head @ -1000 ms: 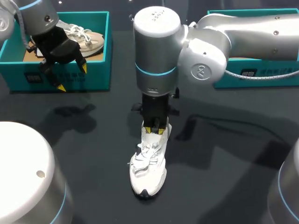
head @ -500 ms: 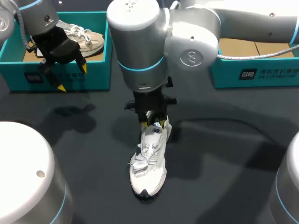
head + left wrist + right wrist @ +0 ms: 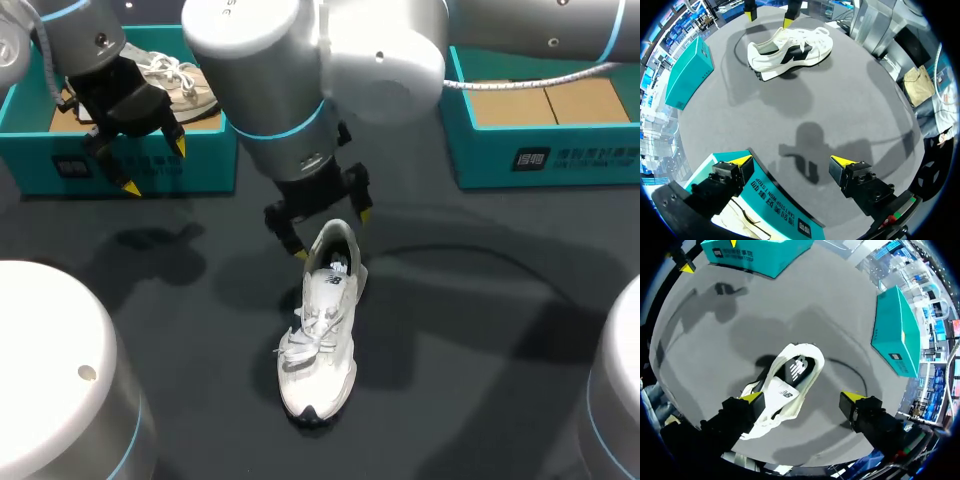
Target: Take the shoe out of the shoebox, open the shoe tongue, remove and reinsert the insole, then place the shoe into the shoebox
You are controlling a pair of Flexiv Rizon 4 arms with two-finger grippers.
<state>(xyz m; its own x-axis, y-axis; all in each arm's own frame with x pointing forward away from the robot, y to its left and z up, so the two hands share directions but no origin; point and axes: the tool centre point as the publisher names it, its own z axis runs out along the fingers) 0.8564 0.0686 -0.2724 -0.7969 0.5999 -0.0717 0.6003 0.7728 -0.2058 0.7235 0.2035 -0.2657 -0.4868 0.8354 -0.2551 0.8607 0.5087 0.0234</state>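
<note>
A white shoe (image 3: 320, 345) lies on the dark table, toe toward the near edge. Its mouth gapes, and a dark insole (image 3: 797, 368) shows inside. My right gripper (image 3: 333, 235) hangs open just above the heel and holds nothing. In the right wrist view the shoe (image 3: 782, 390) lies under the right gripper (image 3: 804, 397), close to one finger. My left gripper (image 3: 156, 166) hovers open over the front wall of the left teal shoebox (image 3: 200, 160). From the left wrist, the shoe (image 3: 790, 50) lies far ahead of the left gripper (image 3: 792, 161).
A second, beige shoe (image 3: 185, 80) lies in the left shoebox. A second teal shoebox (image 3: 540, 160) with a cardboard floor stands at the back right. My right arm's big elbow (image 3: 300, 60) looms over the table's middle.
The right gripper has let go of the shoe's heel area, opened wide and risen well up. Its arm has swung left. The shoe's mouth now stands open. The left arm has stayed still.
</note>
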